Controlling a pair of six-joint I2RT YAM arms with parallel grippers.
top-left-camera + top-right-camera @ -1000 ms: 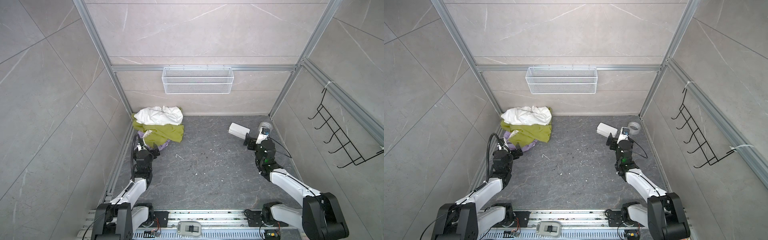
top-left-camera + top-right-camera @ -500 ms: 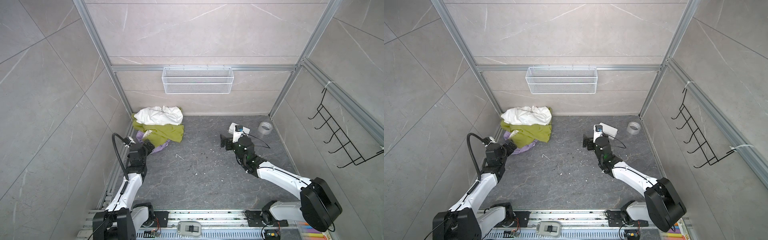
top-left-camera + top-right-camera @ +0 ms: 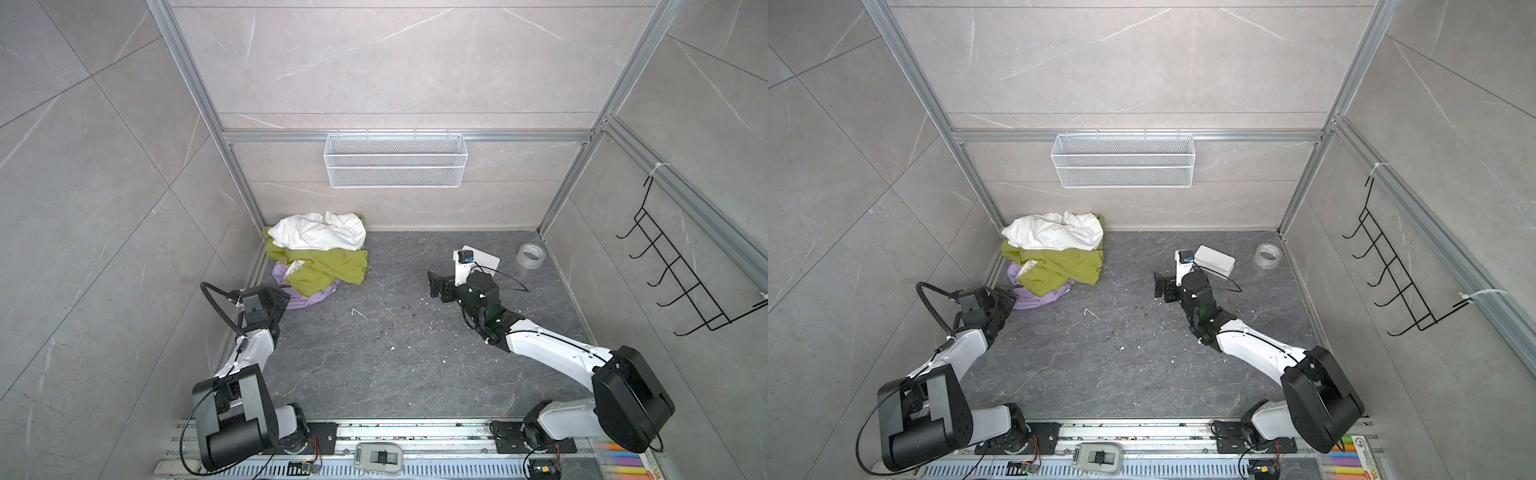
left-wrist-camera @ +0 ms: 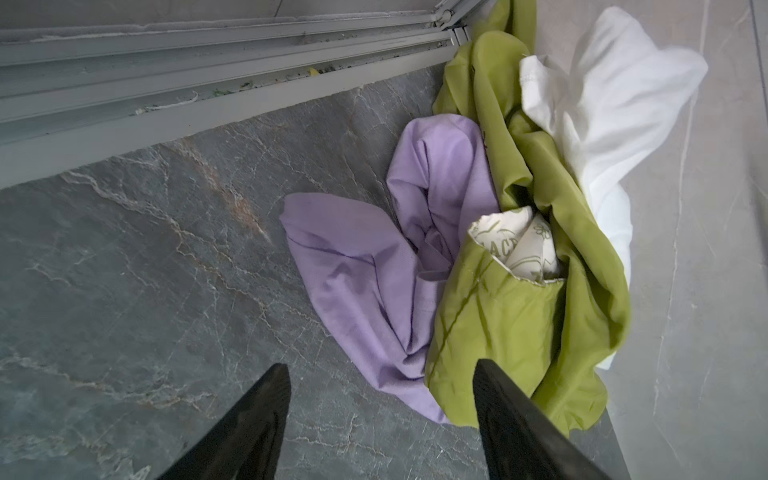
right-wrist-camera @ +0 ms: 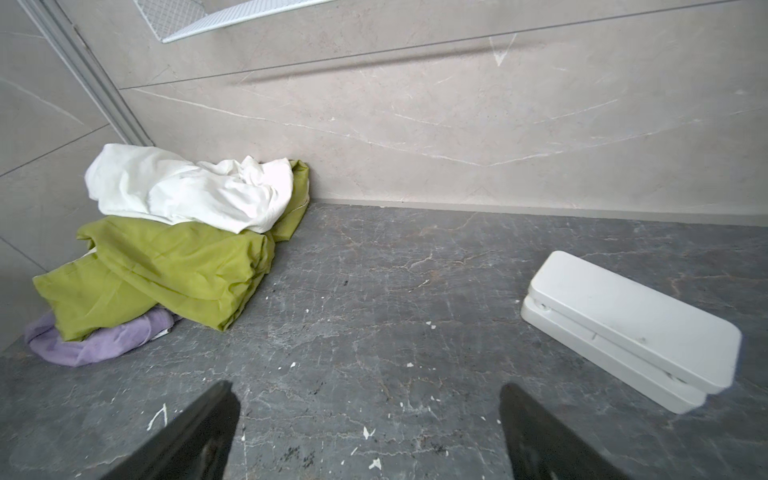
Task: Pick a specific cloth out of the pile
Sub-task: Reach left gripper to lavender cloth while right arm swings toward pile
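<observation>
L gripper (image 4: 381,365) jaws apart, empty, just short of the lavender cloth (image 4: 365,270), which lies at the near-left foot of the pile (image 3: 316,257), tucked under the olive-green cloth (image 4: 498,324). Risk: one finger lines up w/ the green hem, so closing could pinch both & drag the heap. R gripper (image 5: 368,387) wide open, empty, mid-floor, well apart

Bright, even, diffuse light — faint soft shadows, wide-angle bowing at edges, white cloth (image 4: 602,104) blown out.
</observation>
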